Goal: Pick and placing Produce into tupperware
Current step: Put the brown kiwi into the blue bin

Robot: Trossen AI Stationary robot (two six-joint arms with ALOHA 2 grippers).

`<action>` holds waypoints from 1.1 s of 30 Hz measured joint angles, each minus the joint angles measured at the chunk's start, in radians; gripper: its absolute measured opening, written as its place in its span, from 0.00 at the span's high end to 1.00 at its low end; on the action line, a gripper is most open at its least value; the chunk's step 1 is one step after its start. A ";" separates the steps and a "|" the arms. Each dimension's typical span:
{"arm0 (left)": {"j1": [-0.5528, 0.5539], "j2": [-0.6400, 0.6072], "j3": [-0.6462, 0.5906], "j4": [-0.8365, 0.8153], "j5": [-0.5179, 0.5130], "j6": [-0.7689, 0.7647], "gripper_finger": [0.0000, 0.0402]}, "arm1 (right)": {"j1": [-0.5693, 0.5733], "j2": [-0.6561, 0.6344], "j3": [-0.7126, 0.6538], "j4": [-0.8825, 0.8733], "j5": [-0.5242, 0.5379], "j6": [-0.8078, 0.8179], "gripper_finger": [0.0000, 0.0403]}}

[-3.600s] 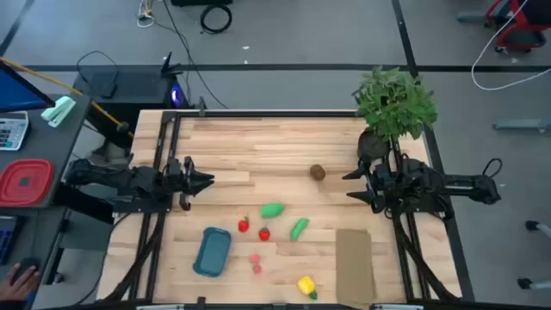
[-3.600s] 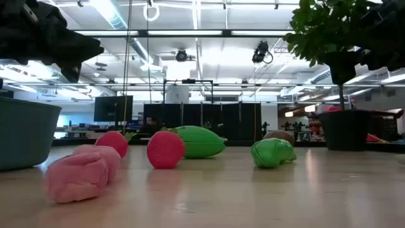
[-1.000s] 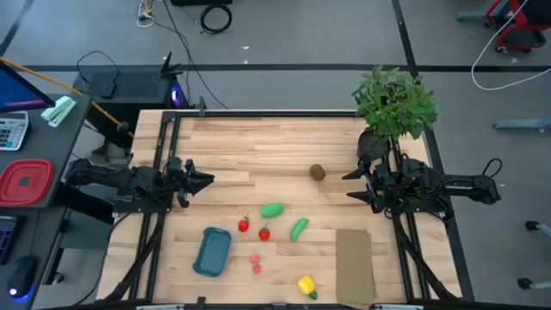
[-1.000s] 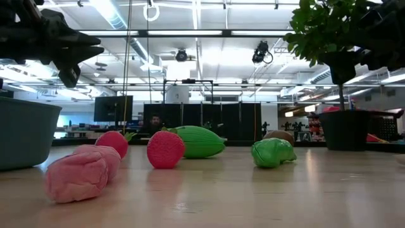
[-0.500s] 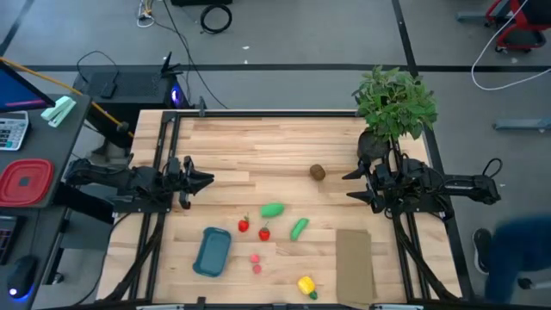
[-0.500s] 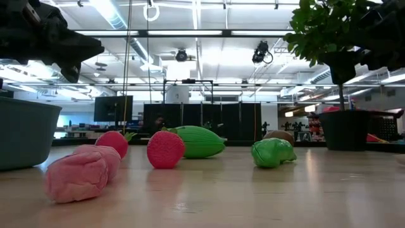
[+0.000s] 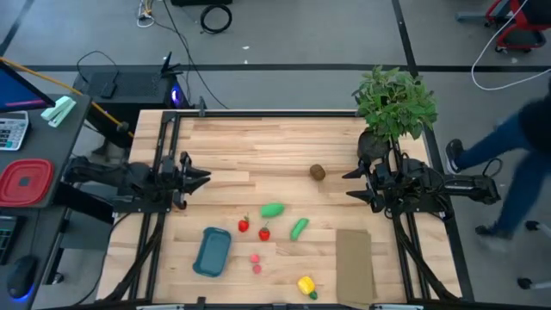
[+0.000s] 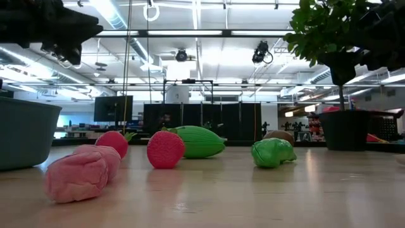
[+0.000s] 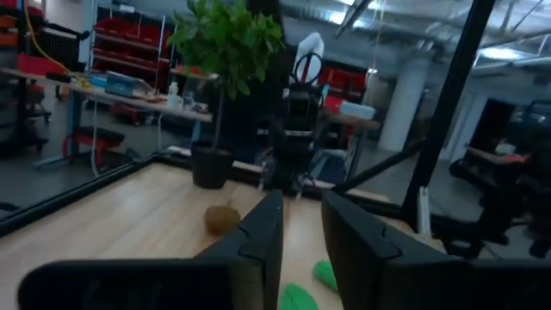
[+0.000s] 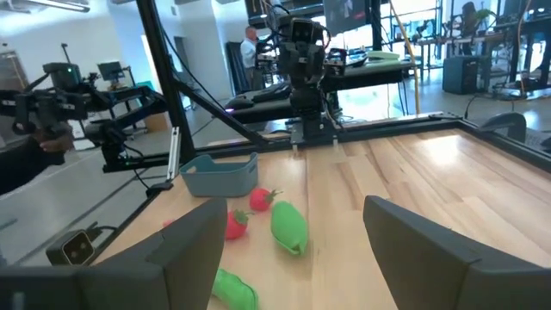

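The produce lies on the wooden table: a brown round piece (image 7: 318, 171), two green pieces (image 7: 273, 209) (image 7: 299, 228), two red ones (image 7: 244, 226) (image 7: 264, 232), two pink ones (image 7: 256, 263) and a yellow one (image 7: 306, 284). The blue-teal tupperware (image 7: 212, 251) stands near the front left. My left gripper (image 7: 205, 179) hovers at the table's left, its fingers (image 9: 263, 241) a narrow gap apart, empty. My right gripper (image 7: 349, 184) hovers at the right, wide open and empty. Both point toward the table's middle.
A potted plant (image 7: 393, 103) stands at the far right corner, behind my right arm. A flat cardboard rectangle (image 7: 354, 265) lies at the front right. A red container (image 7: 24, 182) sits off the table on the left. A person (image 7: 516, 155) walks past beyond the right edge.
My left gripper has risen a little, as the low view shows. A person has come into view beyond the table's right edge. The produce and the tupperware have stayed where they were.
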 joint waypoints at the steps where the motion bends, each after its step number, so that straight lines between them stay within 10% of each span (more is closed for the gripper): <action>1: 0.000 0.017 0.015 0.003 -0.007 0.006 0.74 | 0.000 0.000 0.000 0.003 0.000 -0.001 0.30; 19: 0.001 0.384 0.229 0.005 -0.020 -0.038 0.52 | 0.000 0.000 0.000 0.010 -0.015 0.288 0.30; 33: 0.014 0.471 0.230 0.040 -0.054 -0.146 0.54 | -0.001 0.080 0.000 -0.020 0.275 0.356 0.30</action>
